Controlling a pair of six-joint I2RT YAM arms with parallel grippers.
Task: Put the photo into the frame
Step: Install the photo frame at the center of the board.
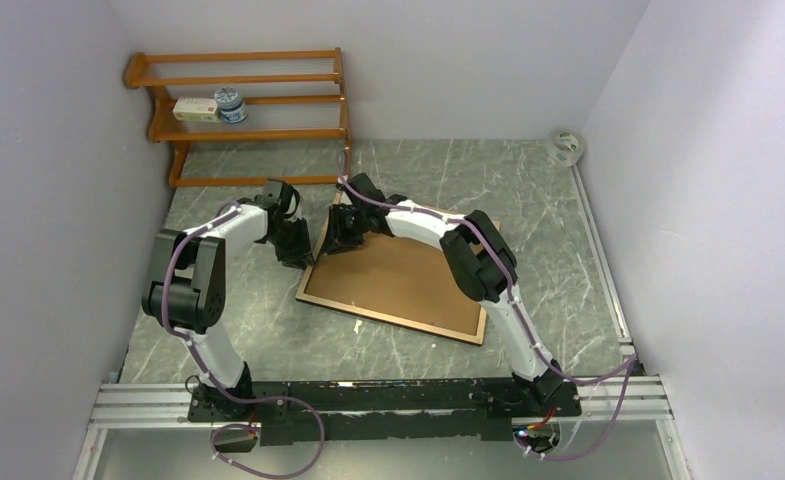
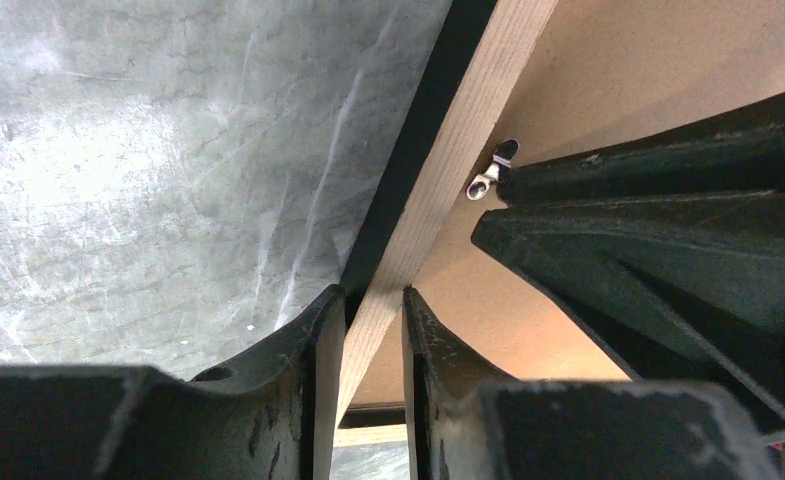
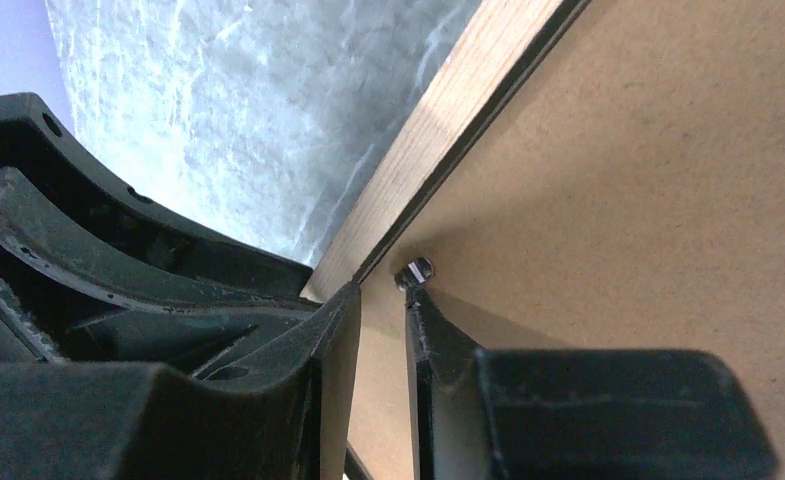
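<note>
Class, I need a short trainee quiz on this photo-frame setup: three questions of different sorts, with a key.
1. True or false: the frame lies with its brown back facing up.
2. The left hand's fingers stand: A) on either side of the frame's wooden rail; B) around a pen; C) wide apart in the air.
3. How many items sit on the shelf rack?
Key: 1 true; 2 A; 3 two.

Top camera looks down over the whole desk (image 1: 418,170); both wrist cameras, very close, share the frame (image 2: 468,130) edge.
</note>
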